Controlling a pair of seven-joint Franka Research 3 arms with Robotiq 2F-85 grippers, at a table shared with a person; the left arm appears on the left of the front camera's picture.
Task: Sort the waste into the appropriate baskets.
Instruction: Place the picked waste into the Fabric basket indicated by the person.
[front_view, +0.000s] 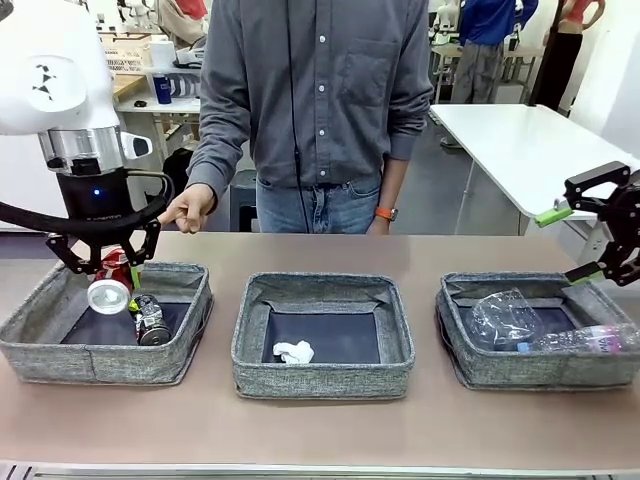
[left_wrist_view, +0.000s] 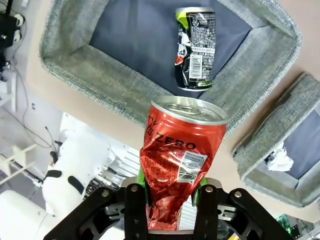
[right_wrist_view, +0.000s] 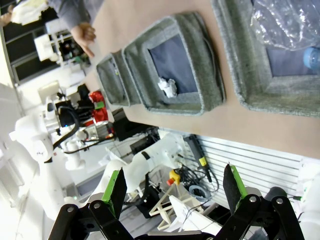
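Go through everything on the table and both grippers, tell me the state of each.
left gripper: shut on dented red can, above left basket
dark drink can: lying in left basket
paper wad: in middle basket
clear plastic bag: crumpled, right basket
plastic bottle: lying, right basket
right gripper: open

Three grey baskets: left (front_view: 60, 350), middle (front_view: 320, 372), right (front_view: 480, 372). Two cans: one dented red can (left_wrist_view: 180, 165), one dark drink can (left_wrist_view: 195, 47). One paper wad (front_view: 294, 351). One clear plastic bag (front_view: 503, 317). One clear plastic bottle (front_view: 590, 339).
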